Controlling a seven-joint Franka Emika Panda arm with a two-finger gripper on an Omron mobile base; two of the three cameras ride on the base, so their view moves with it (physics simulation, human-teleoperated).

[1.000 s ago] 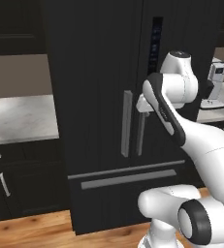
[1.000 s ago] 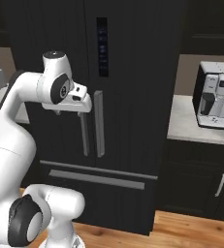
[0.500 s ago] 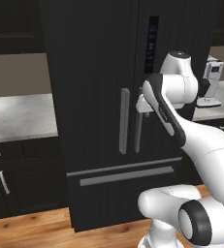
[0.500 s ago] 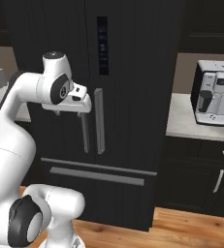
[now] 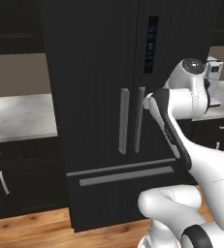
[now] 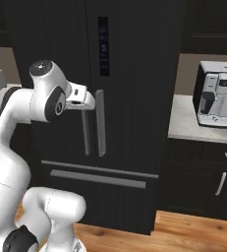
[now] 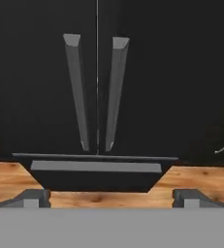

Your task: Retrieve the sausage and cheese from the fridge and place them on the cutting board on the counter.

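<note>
fridge (image 5: pixel 113 116): both doors shut, so i judge the sausage and cheese are inside, unseen.
my gripper (image 7: pixel 108 196): spread wide, empty, facing the two handles (image 7: pixel 77 92).
risk: i may close on both bars or slip between them, if i come in off-centre.

It was a home kitchen: a tall black double-door fridge (image 5: pixel 128 106) with grey bar handles stood between dark cabinets topped by a marble tabletop (image 5: pixel 16 116). At three o'clock of the fridge sat a coffee machine (image 6: pixel 217 94), over a wooden floor (image 6: pixel 193 231).
</note>
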